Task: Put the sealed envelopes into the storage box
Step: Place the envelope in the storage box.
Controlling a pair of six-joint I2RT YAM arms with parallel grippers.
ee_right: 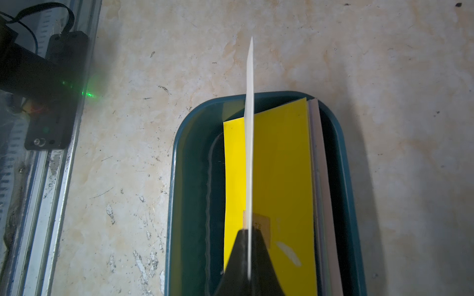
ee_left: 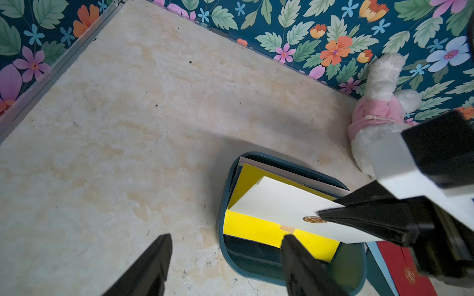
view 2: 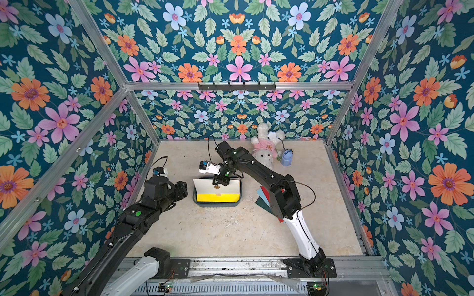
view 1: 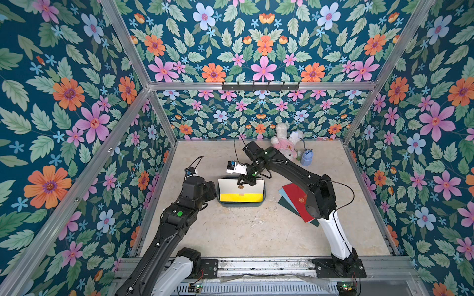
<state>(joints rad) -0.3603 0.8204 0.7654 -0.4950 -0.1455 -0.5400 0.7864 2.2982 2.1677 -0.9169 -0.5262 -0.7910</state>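
The storage box is a dark teal tray at mid-table. A yellow envelope leans inside it, with a pale lilac one behind. My right gripper is shut on a cream envelope with a round gold seal, holding it on edge over the box; the right wrist view shows this envelope edge-on between the fingertips. Just left of the box, my left gripper stands open and empty, one finger over the box's rim. Red, light blue and dark green envelopes lie fanned on the table to the right.
A plush rabbit and a small light-blue toy backpack sit at the back wall. My right arm's elbow hangs over the fanned pile. Floral walls enclose the table on three sides, and a hook rail is mounted high on the back wall.
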